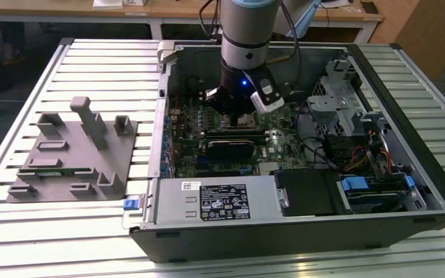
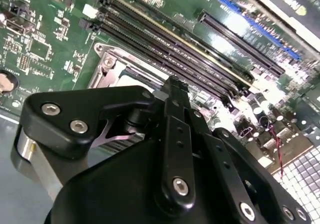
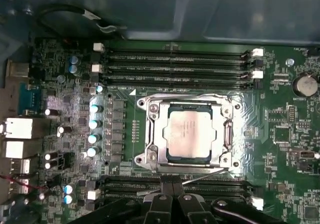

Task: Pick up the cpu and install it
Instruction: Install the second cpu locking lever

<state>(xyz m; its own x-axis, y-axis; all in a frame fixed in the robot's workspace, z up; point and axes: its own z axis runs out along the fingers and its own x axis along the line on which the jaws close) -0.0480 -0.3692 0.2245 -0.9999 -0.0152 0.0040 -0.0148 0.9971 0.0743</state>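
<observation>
Silver metal marks the cpu (image 3: 189, 133), which sits flat inside the square socket frame (image 3: 150, 134) on the green board (image 3: 280, 129), between the two banks of long black memory slots (image 3: 175, 64). It looks seated already, though I cannot tell whether the frame is clamped over it. In the exterior view the arm reaches down into the open computer case (image 1: 377, 229) that lies on the slatted worktop (image 1: 21, 231), with the hand (image 1: 236, 111) low over the socket area. In both wrist views the hand's fingers (image 3: 172, 189) seem drawn close together with nothing between them. The grey plastic tray (image 1: 60, 174) lies beside the case, towards the exterior view's left. One risk, as I judge it: with the hand this close, any sideways drift could knock the slot clips or nudge the chip askew.
</observation>
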